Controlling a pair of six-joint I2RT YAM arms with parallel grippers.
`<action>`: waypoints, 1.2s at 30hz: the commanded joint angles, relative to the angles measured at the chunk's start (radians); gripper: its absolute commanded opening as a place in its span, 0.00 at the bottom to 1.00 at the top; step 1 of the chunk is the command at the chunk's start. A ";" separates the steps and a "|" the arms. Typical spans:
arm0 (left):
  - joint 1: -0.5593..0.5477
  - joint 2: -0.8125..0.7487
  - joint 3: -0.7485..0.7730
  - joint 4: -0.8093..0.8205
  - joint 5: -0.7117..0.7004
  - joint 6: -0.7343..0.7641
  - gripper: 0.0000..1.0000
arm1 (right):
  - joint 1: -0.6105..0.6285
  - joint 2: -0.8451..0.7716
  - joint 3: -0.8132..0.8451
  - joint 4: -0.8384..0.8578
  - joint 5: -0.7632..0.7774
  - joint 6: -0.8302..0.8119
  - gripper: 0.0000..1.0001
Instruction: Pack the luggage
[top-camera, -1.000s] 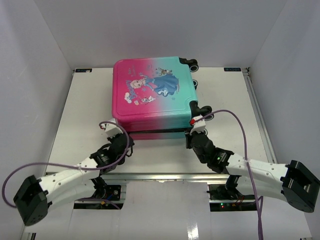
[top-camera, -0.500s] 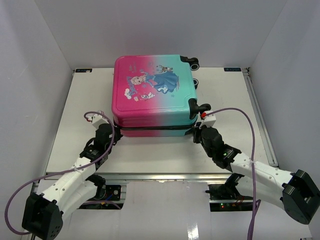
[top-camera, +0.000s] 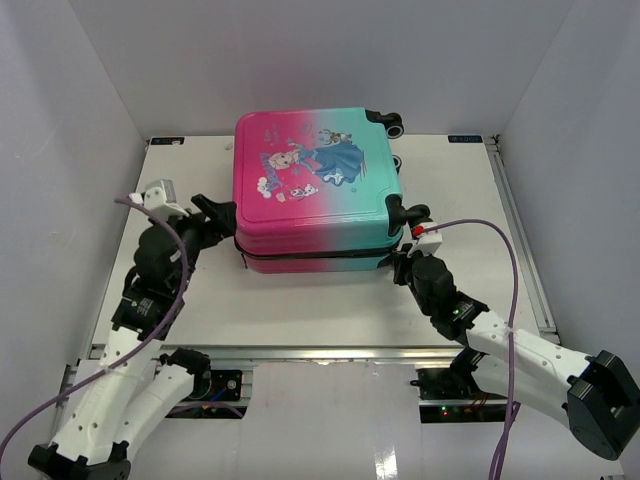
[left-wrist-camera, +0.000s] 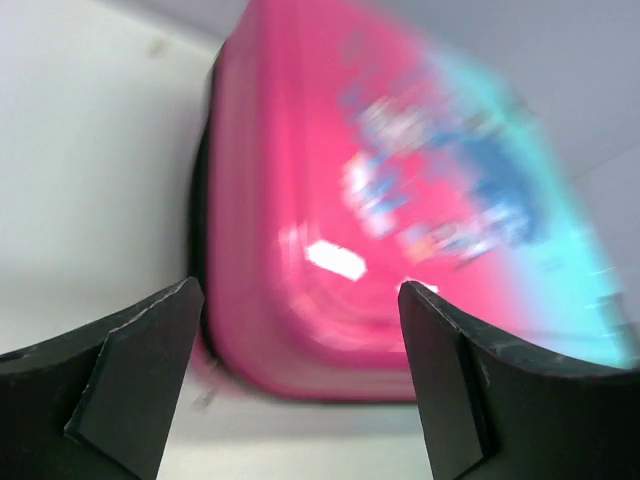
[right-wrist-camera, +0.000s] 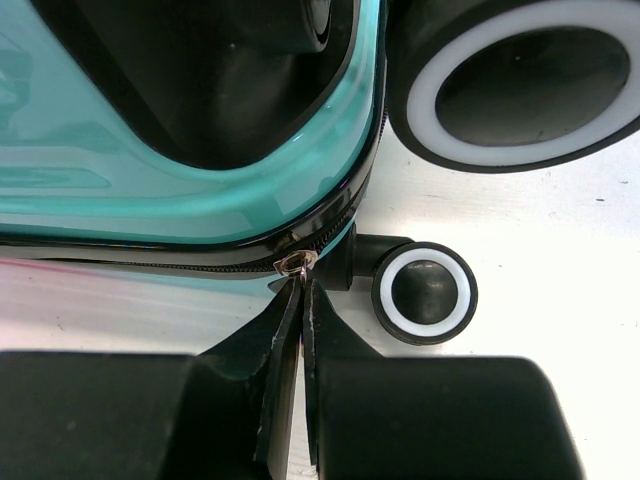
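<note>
The luggage (top-camera: 315, 190) lies flat and closed on the table, pink on the left and teal on the right, with its princess print facing up. My left gripper (top-camera: 214, 216) hovers open by its front left corner. In the left wrist view the blurred pink shell (left-wrist-camera: 400, 200) fills the space beyond the left gripper (left-wrist-camera: 298, 290), and nothing sits between its fingers. My right gripper (top-camera: 402, 262) is at the front right corner. There the right gripper (right-wrist-camera: 302, 285) is shut on the small metal zipper pull (right-wrist-camera: 297, 262), on the black zipper line of the teal shell (right-wrist-camera: 150, 150).
Black-and-white wheels (right-wrist-camera: 425, 293) stick out just right of the zipper pull, with a larger one (right-wrist-camera: 520, 85) above. The white table (top-camera: 300, 300) is boxed in by white walls on three sides. A metal rail (top-camera: 330, 353) runs along its near edge.
My left gripper opened and swung left and back from the front edge to the front left corner. My right gripper moved right along the front edge. The luggage shifted slightly right.
</note>
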 joint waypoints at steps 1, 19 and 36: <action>-0.008 0.211 0.292 0.001 0.189 0.101 0.85 | -0.001 -0.034 -0.004 0.142 0.011 -0.008 0.08; -0.619 1.331 1.335 -0.010 0.028 0.445 0.67 | -0.001 -0.056 -0.053 0.187 -0.024 0.000 0.08; -0.633 1.378 1.050 -0.131 -0.176 0.352 0.44 | -0.003 -0.099 -0.089 0.180 0.052 0.017 0.08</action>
